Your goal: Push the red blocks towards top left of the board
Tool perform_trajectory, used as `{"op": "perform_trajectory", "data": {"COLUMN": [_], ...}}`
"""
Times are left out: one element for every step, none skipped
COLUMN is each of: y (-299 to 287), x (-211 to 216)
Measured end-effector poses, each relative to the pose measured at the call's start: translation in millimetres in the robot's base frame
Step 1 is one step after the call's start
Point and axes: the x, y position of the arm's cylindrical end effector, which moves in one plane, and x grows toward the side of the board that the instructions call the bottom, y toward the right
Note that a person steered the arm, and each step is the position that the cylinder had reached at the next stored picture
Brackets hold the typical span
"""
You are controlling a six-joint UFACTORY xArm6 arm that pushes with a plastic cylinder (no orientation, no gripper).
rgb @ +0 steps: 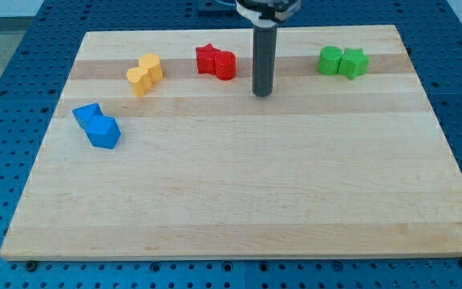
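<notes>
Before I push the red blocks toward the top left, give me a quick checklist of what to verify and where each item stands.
1. My tip on the view's right of the red blocks: ok.
2. Tip touching the reds: not ok, a gap shows.
3. Two red blocks together as a pair: ok.
4. Path toward the top left free: not ok, the yellow blocks lie just left of the reds.
5. Blue blocks and green blocks out of the way: ok.
6. Tip level with the reds: not ok, it sits slightly lower in view.
</notes>
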Motion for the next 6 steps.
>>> {"op": "perform_trajectory", "data": {"y": [-5.5, -9.0, -18.1, -25.0, -30.2, -50.2], "x": [-8.0, -26.9, -30.4, -41.6, -55.7, -65.3]}}
